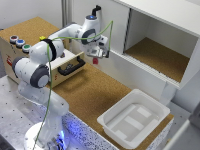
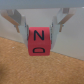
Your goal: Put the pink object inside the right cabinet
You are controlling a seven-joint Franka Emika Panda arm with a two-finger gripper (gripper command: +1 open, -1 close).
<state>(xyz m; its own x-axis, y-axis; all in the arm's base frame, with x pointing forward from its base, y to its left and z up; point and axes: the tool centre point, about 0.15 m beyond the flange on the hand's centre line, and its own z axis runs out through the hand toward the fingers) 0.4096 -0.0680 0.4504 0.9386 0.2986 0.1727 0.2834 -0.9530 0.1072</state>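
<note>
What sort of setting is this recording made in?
Likely a lab tabletop mock-up: a cork-topped bench with a white cabinet, a wooden drawer box with coloured buttons, and a white plastic bin.

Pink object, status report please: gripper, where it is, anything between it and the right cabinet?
Gripper shut on pink object, held above the cork counter. Right cabinet open, block not inside yet. Nothing visible blocking the way.

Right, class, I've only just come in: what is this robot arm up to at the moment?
The gripper is shut on the pink object, a small block with black letters, and holds it up off the cork surface. The right cabinet stands open on the exterior view's right, and the block is not inside it yet.
</note>
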